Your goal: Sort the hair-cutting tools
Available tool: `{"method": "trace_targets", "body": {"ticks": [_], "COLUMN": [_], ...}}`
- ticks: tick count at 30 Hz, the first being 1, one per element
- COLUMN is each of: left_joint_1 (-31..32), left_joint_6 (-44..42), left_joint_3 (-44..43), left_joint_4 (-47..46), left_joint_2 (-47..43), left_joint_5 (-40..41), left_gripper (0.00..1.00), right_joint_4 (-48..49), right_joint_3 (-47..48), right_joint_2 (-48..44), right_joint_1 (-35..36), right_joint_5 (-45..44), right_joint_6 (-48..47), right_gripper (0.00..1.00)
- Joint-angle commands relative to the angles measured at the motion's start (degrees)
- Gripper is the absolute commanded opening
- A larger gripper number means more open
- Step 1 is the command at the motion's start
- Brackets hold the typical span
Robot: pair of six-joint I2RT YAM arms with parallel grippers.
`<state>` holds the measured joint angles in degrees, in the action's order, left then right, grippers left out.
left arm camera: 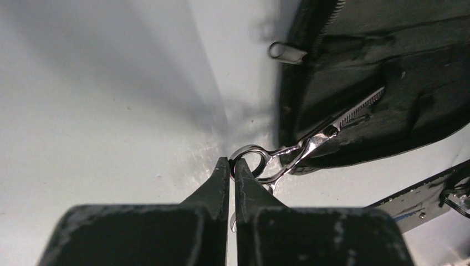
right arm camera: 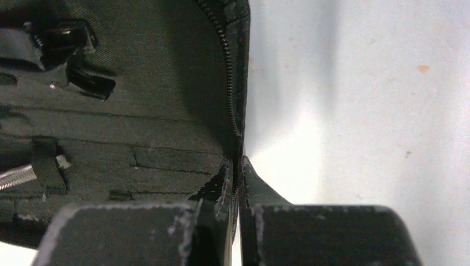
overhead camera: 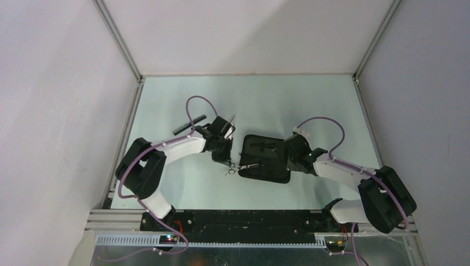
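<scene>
At table centre: black pouch (overhead camera: 269,158) lies open and flat on the pale table (overhead camera: 183,188), between the two arms.

Left gripper (left arm camera: 233,166) is low at the pouch's left edge, fingers pressed together on one ring handle of the silver scissors (left arm camera: 302,147). The scissors lie tilted: handles off the pouch over bare table, toothed blade reaching onto the dark lining. A metal zip pull (left arm camera: 287,52) lies just beside the pouch edge, apart from the scissors.

Right gripper (right arm camera: 238,166) is at the pouch's opposite edge, fingers nipped on the zip border (right arm camera: 230,83); the lining lies on one side of the fingers, bare table on the other. In the right wrist view, a silver tip (right arm camera: 16,177) passes under a strap loop; cannot tell which scissors it belongs to. Two glossy black pieces (right arm camera: 66,36) sit on the lining; hair clips or pouch fittings, cannot tell.

Dark comb (overhead camera: 188,125) lies flat on the table beyond the left arm, well apart from the pouch.
</scene>
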<state>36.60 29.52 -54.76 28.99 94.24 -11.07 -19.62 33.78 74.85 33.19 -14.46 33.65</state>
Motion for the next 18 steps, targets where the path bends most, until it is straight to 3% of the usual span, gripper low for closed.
{"method": "trace_targets", "body": {"ticks": [1, 13, 18], "left_joint_1": [1.4, 5.8, 6.1], "left_joint_6": [-4.2, -18.6, -23.7], "left_joint_3": [-5.5, -13.8, -13.5], "left_joint_4": [1.1, 2.9, 2.4], "left_joint_2": [0.3, 5.1, 4.2], "left_joint_5": [6.1, 12.5, 10.8], "left_gripper": [0.00, 0.00, 0.00], "right_joint_4": [5.3, 10.0, 13.5], "right_joint_3": [0.1, -0.1, -1.1], "right_joint_2": [1.2, 1.0, 0.2], "right_joint_1": [3.0, 8.6, 9.8], "right_joint_5": [2.7, -0.7, 1.5], "right_joint_6": [-0.3, -7.4, -12.4], "right_gripper": [0.00, 0.00, 0.00]}}
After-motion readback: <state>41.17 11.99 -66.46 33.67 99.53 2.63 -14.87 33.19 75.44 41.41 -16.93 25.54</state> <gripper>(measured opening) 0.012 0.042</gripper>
